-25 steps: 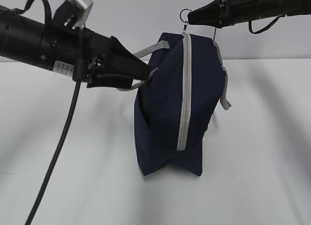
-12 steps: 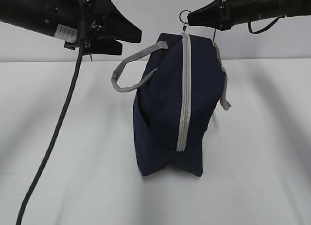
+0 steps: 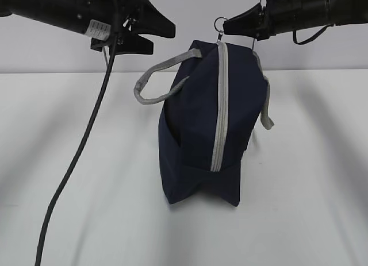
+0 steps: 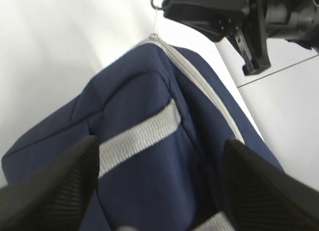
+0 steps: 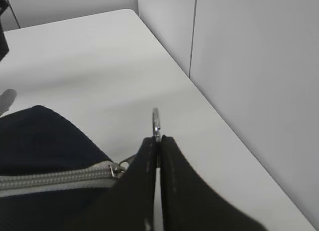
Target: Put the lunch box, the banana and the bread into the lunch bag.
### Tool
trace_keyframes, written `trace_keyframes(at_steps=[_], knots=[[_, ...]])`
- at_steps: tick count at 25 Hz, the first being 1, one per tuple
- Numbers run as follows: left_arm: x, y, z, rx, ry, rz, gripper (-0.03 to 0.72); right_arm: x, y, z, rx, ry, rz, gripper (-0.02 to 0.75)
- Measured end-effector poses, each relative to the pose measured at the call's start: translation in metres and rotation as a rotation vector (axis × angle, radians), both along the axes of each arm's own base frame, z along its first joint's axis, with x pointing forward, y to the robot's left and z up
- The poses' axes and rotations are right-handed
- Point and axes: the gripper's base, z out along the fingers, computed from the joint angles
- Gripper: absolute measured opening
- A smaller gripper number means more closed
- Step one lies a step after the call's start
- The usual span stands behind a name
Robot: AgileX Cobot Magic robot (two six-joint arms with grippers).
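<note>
At centre of the white surface (image 3: pixel 69 162) stands the bag (image 3: pixel 195 134), soft navy fabric, zipper apparently closed. At its 12 o'clock, the right end effector (image 3: pixel 225 26) pinches the metal ring (image 5: pixel 156 122). The left end effector (image 3: pixel 164 39), spread, hovers at 10 o'clock above the limp woven handle (image 3: pixel 158 68), the best hold.

My navy bag (image 3: pixel 201 128) stands on end on the white table (image 3: pixel 86 162), grey zipper (image 3: pixel 219 111) shut, its ring pull (image 3: pixel 219 22) pinched at the top, one grey strap (image 3: pixel 158 79) looping left.

Matt navy cloth lunch bag (image 3: pixel 198 128), shiny metal ring pull (image 5: pixel 156 122).
</note>
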Motion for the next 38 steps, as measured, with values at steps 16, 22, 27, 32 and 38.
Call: trace_keyframes(at_steps=[16, 22, 27, 32, 38], knots=[[0.017, -0.034, -0.024, 0.165, -0.087, -0.01, 0.512, 0.001, 0.002, -0.001, 0.301, 0.447, -0.123, 0.0], [0.019, -0.036, -0.021, 0.133, -0.092, 0.027, 0.512, 0.001, 0.002, -0.001, 0.321, 0.479, -0.133, 0.0], [0.024, -0.037, -0.009, 0.076, -0.111, 0.062, 0.512, 0.001, 0.002, -0.001, 0.314, 0.482, -0.134, 0.0], [0.026, -0.042, -0.011, 0.041, -0.095, 0.076, 0.512, 0.0, 0.003, -0.001, 0.311, 0.486, -0.127, 0.0], [0.03, -0.059, -0.027, 0.037, -0.069, 0.054, 0.498, -0.002, 0.003, -0.002, 0.295, 0.492, -0.105, 0.0]])
